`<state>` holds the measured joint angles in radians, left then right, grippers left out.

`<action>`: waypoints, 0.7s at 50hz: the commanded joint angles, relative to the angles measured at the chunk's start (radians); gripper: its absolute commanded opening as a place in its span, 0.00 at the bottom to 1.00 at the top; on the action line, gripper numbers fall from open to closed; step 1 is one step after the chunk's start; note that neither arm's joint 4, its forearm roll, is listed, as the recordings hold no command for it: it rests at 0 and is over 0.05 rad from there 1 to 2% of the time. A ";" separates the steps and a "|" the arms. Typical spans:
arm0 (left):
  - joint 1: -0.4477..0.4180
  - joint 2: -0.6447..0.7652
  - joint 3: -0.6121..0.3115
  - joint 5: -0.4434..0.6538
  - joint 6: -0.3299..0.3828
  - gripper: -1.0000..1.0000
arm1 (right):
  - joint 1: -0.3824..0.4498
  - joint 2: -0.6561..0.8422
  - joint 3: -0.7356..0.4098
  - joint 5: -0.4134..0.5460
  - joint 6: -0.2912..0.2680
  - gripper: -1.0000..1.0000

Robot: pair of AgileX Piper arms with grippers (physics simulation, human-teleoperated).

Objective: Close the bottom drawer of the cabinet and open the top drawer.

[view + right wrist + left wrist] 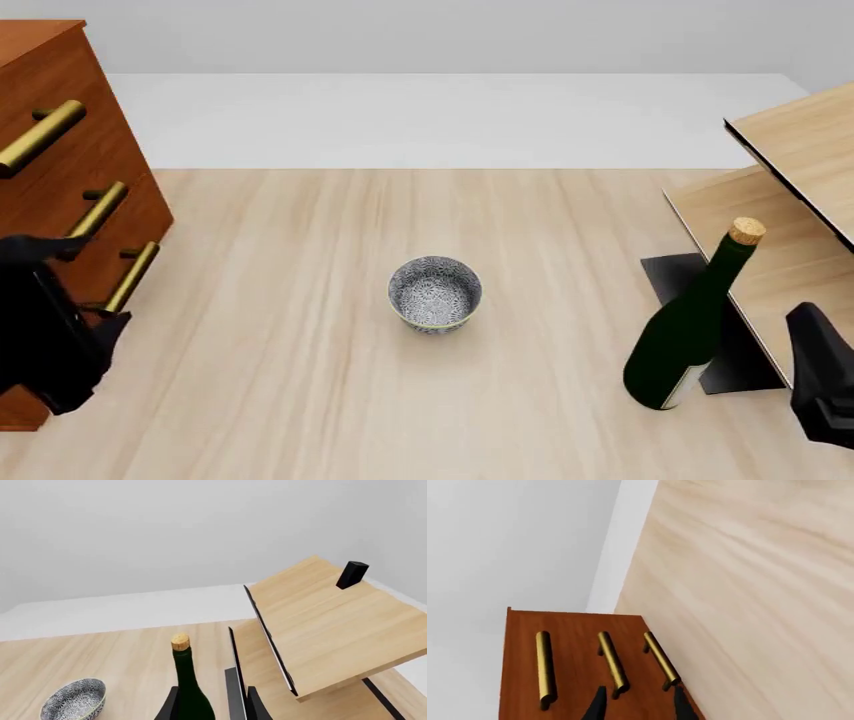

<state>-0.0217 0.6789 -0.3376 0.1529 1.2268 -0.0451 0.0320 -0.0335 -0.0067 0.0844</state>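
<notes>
The reddish-brown cabinet [80, 90] stands at the table's left edge, with three brass bar handles. In the front view the top drawer handle [40, 138] sits above the middle handle and the bottom drawer handle [131, 277]. In the left wrist view all three drawer fronts look flush, with the bottom drawer handle [660, 662] nearest the table and the top drawer handle [545, 670] farthest from it. My left gripper [639, 707] is open, close in front of the cabinet face, its fingertips level with the middle and bottom handles and holding nothing. My right gripper [212, 707] is open at the right.
A patterned bowl [434, 293] sits mid-table. A dark green corked bottle [687, 330] stands just left of my right arm [821, 375]. The pale wood shelf unit [801, 150] fills the right side, with a small black block [351, 574] on top.
</notes>
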 commanded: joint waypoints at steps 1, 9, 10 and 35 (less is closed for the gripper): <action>0.078 -0.022 -0.011 0.027 0.064 1.00 | -0.002 0.002 0.000 -0.001 0.000 1.00; 0.122 -0.010 -0.056 0.010 0.108 1.00 | 0.000 0.002 0.000 -0.001 0.000 1.00; 0.128 -0.014 -0.042 -0.005 0.131 1.00 | 0.000 0.001 -0.001 0.000 0.001 1.00; 0.181 0.063 -0.177 -0.041 0.162 1.00 | -0.001 0.002 0.000 -0.001 0.003 1.00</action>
<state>0.1338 0.7174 -0.4632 0.1256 1.3693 -0.0453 0.0330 -0.0341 -0.0065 0.0863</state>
